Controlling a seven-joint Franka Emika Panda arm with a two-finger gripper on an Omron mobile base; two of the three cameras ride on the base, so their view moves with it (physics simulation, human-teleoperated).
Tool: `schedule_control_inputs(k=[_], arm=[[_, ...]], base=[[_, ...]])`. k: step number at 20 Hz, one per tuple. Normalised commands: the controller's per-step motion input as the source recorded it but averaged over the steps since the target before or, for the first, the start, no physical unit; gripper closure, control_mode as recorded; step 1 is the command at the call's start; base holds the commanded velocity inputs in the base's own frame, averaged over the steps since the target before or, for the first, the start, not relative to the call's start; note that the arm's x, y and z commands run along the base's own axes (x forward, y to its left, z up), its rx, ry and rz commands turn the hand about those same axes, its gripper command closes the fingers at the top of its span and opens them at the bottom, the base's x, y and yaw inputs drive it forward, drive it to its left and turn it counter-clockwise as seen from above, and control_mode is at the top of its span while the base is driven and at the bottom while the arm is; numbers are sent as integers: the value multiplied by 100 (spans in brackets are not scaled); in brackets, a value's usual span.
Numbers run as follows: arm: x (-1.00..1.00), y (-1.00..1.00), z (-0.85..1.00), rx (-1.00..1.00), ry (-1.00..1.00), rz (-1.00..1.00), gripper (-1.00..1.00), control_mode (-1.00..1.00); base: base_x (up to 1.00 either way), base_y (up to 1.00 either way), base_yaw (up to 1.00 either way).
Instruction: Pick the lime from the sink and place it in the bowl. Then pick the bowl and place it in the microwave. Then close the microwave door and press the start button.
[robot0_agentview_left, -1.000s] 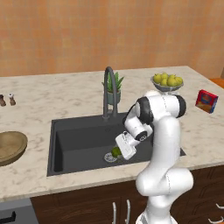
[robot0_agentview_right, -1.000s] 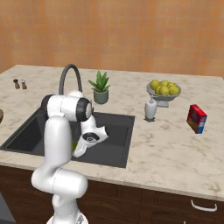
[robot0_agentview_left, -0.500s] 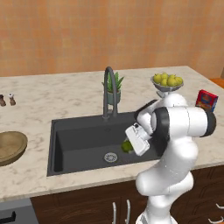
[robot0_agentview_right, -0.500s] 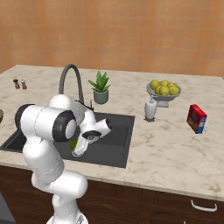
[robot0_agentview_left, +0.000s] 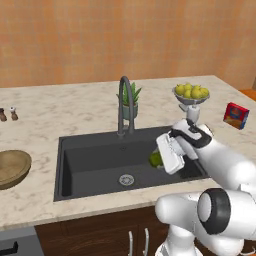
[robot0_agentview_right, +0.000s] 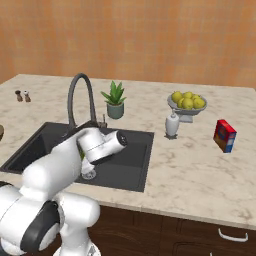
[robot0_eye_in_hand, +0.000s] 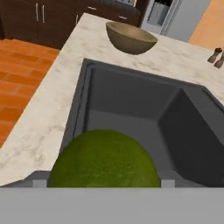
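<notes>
Gripper (robot0_agentview_left: 161, 159) holds lime (robot0_agentview_left: 156, 158) between wide-set jaws, above right part of sink (robot0_agentview_left: 90, 160). Wooden bowl (robot0_agentview_left: 11, 167) sits on counter at sink's left edge. Risk: round glossy fruit slips during carry, drops back into basin.

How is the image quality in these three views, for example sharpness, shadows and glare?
Left base view: even, soft light, no glare; the sink interior is uniformly dark, and the lime is partly hidden behind the tool. Right base view: similar flat light, faint shadows under the counter items. Hand view: the lime looms large and close with soft edges; the bowl beyond looks slightly blurred.
</notes>
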Motion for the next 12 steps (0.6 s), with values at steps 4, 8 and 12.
schedule_control_inputs(k=[4,8,12], arm=[[-30,-23,98,-5,0,-16,100,-100],[-30,-28,81,-3,5,-34,100,-100],[-11,-34,48,0,22,-67,100,-100]], base=[[0,0,0],[0,0,0],[0,0,0]])
